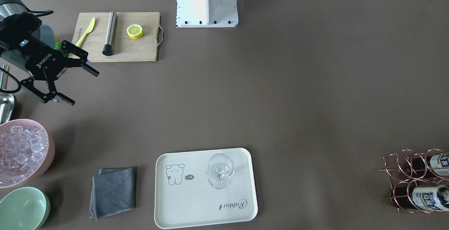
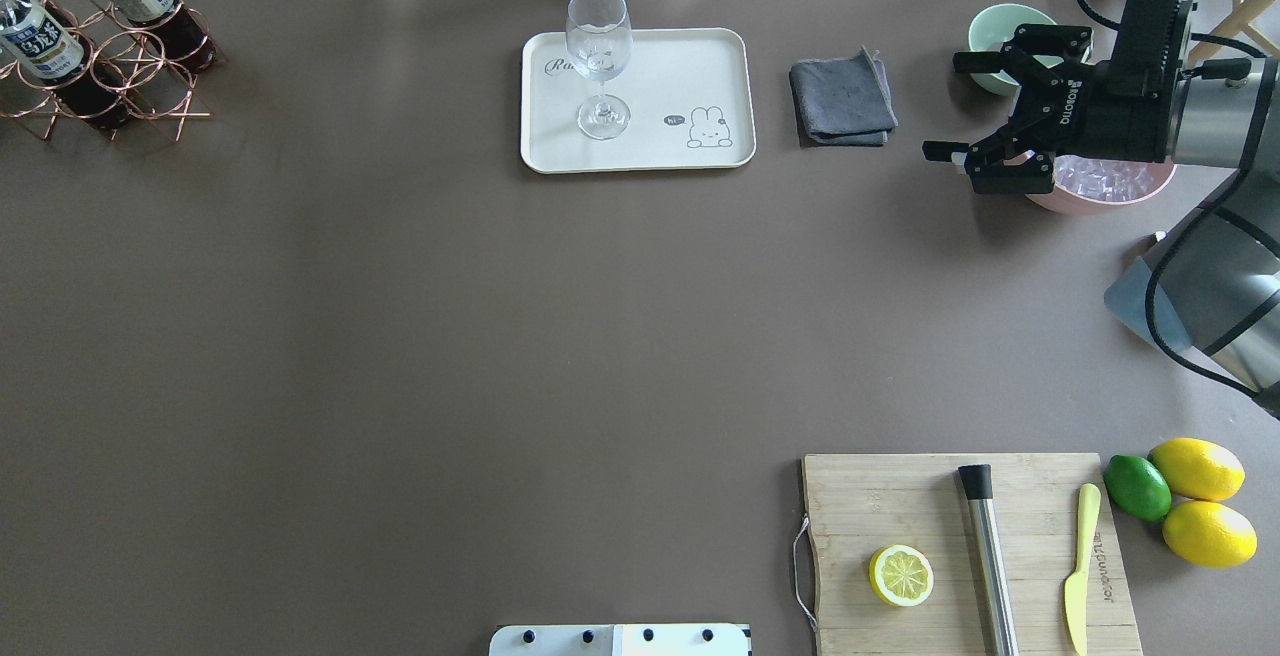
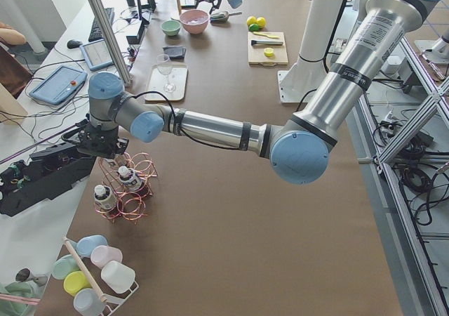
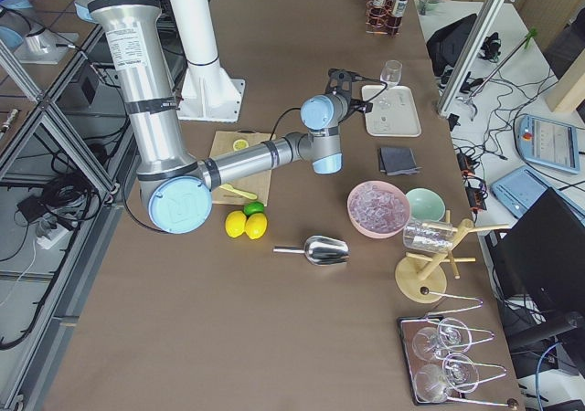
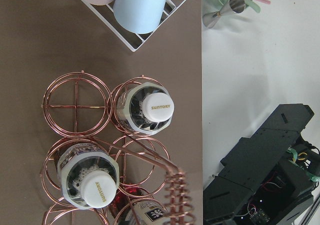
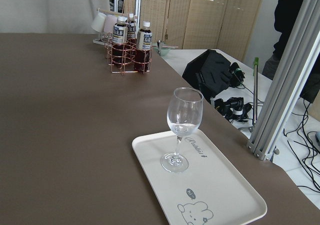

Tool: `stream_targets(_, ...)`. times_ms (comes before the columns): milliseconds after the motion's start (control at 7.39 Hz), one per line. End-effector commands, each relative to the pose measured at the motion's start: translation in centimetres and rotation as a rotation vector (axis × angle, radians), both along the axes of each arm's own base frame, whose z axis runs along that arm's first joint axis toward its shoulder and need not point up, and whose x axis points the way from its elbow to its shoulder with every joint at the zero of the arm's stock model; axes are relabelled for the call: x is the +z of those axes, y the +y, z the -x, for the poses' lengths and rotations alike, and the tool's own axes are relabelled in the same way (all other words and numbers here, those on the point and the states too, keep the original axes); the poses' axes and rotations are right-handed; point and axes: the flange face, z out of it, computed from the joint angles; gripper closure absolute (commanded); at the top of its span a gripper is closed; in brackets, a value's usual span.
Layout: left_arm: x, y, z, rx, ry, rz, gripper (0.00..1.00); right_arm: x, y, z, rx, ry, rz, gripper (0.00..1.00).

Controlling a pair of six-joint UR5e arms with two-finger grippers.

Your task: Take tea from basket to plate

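Now, tea bottles (image 5: pixel 159 107): three stand upright in ring cells of the wire basket. In the left wrist view two white caps read "SUNTORY". The third bottle is cut off by that view's lower edge. The dark-and-white labels carry print too small to read.
Wire basket (image 2: pixel 150 86): rose-gold, at the far left corner of the table (image 2: pixel 400 336) in the overhead view, close to the table's end edge. Its coiled handle (image 5: pixel 175 195) rises between the cells. An open ring cell sits beside the bottles.
Left gripper (image 3: pixel 103 147): hangs directly above the wire basket. Only the exterior left view shows it, and its fingers are partly open and closing.
Right gripper (image 1: pixel 82 87): printed "ROBOTIQ", it hovers over the table near a pink bowl (image 2: pixel 1100 186) of ice cubes. Its fingers (image 1: pixel 90 70) are spread wide and grasp nothing.
Plate (image 2: pixel 680 76): cream, with rounded corners, a small bear drawing and grey "Rabbit" script. It lies near the table's far edge, well apart from the wire basket.
Wine glass (image 2: pixel 598 56): clear, upright on the plate at the script end. The bear end is bare tray.
Open room: bare brown table runs between the wire basket and the plate.
Grey cloth (image 2: pixel 842 99): folded, near the plate on the side away from the wire basket.
Cup rack (image 5: pixel 135 15): white wire, holding pastel cups, near the wire basket.
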Motion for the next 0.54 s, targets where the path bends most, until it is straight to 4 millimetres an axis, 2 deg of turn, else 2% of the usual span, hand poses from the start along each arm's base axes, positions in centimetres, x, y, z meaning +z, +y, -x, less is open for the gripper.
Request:
stream_targets(0, 0.5, 0.0, -0.1, 0.001, 0.0, -0.002, 0.52, -2.3, 1.5, 1.8, -0.059, -0.06, -0.089, 0.01)
stream_targets(135, 1.0, 0.3, -0.1, 0.003, 0.002, 0.005, 0.56, -2.6, 1.9, 1.7, -0.062, -0.073, -0.12, 0.01)
stream_targets(271, 0.9, 0.3, 0.0, 0.002, 0.004, 0.002, 0.65, -2.7, 2.6, 2.5, -0.09, -0.083, -0.12, 0.01)
stream_targets(406, 0.8, 0.3, 0.0, -0.001, 0.008, 0.003, 0.94, -2.7, 2.8, 2.7, -0.099, -0.09, -0.104, 0.01)
